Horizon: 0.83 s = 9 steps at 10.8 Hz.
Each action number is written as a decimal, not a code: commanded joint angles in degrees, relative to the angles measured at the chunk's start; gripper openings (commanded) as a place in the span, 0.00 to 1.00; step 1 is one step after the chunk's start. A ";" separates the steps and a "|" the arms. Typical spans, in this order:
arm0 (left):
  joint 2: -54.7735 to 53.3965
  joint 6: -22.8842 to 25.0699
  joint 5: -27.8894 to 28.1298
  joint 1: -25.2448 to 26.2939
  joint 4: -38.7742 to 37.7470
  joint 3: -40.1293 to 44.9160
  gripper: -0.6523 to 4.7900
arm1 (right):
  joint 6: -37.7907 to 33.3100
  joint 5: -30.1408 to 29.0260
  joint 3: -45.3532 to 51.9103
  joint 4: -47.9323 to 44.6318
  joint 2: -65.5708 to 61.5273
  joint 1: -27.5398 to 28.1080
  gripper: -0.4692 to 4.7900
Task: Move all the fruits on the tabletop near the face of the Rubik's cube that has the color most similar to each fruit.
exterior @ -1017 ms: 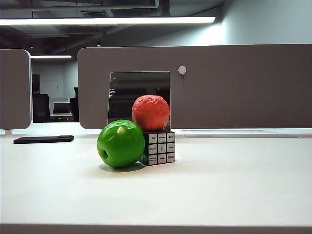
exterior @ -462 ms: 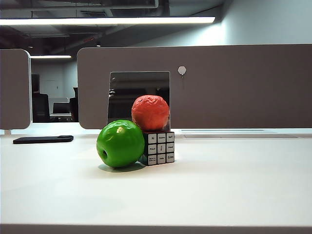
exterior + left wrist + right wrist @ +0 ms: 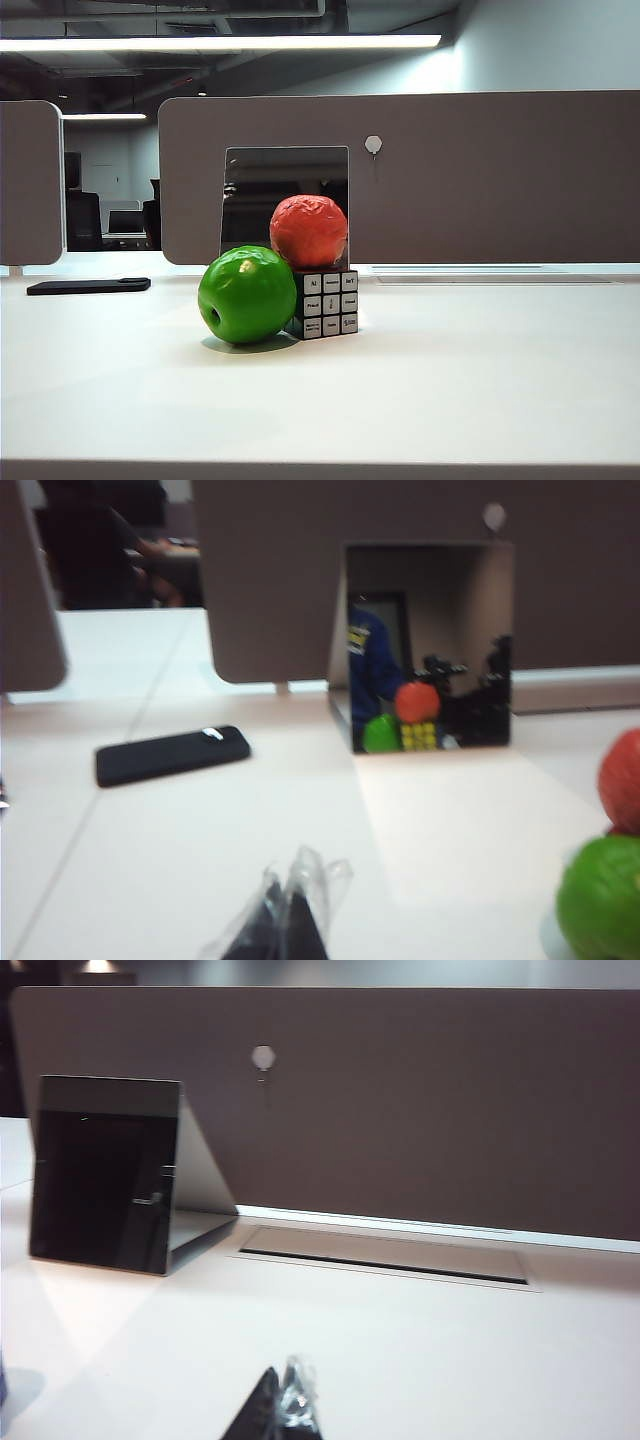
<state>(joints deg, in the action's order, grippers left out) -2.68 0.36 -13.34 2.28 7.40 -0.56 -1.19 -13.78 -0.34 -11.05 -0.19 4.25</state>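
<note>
Both of my grippers are closed on nothing. My left gripper [image 3: 285, 920] has its fingertips pressed together well above the white tabletop [image 3: 480, 390], and my right gripper [image 3: 283, 1405] is the same, tips together over bare table. Neither shows in the exterior view.

From the exterior camera, the green apple [image 3: 247, 295] sits touching the Rubik's cube [image 3: 326, 301] at the cube's 9 o'clock. The orange-red fruit [image 3: 309, 232] shows at the cube's 12 o'clock; I cannot tell whether it rests on the cube or stands just behind it. A mirror [image 3: 285, 200] stands behind them, against the grey partition [image 3: 480, 180]. In my left wrist view its glass shows the cluster's far side, with a yellow cube face.

What could go wrong: the three things are packed tight. If I reach for one fruit with closed fingers, or come in too low, I would likely knock the cube and turn it, so the colours point elsewhere. Both fruits are round and could roll off once nudged. I judge the apple's glossy skin to be slippery in a pinch. A black phone [image 3: 89, 286] lies well away at 9 o'clock and should not matter.

The apple is bright, shiny green with a dimple facing the camera. The other fruit is dull and wrinkled. The cube shows white tiles with black print toward the camera; its green and red faces are hidden here.
</note>
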 commanded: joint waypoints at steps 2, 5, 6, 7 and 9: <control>0.04 0.00 9.81 -0.02 3.78 -0.07 0.11 | 1.44 6.36 0.02 -0.81 0.04 0.04 0.09; 0.04 -1.46 9.40 -0.04 3.85 -0.07 0.11 | 1.14 7.45 0.02 3.96 0.04 0.02 0.09; 0.04 -1.46 9.27 -0.04 3.82 -0.07 0.11 | 1.14 7.45 0.00 3.45 0.04 0.02 0.09; 0.04 -1.46 9.25 -0.04 3.80 -0.07 0.11 | 1.14 7.45 0.00 3.37 0.04 0.02 0.09; 0.04 -1.46 3.02 -0.04 1.14 -0.07 0.11 | 1.16 7.48 0.00 3.48 0.04 0.02 0.09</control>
<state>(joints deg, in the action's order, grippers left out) -2.66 -1.02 -9.52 2.28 9.19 -0.56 0.03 -6.42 -0.34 -6.55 -0.19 4.27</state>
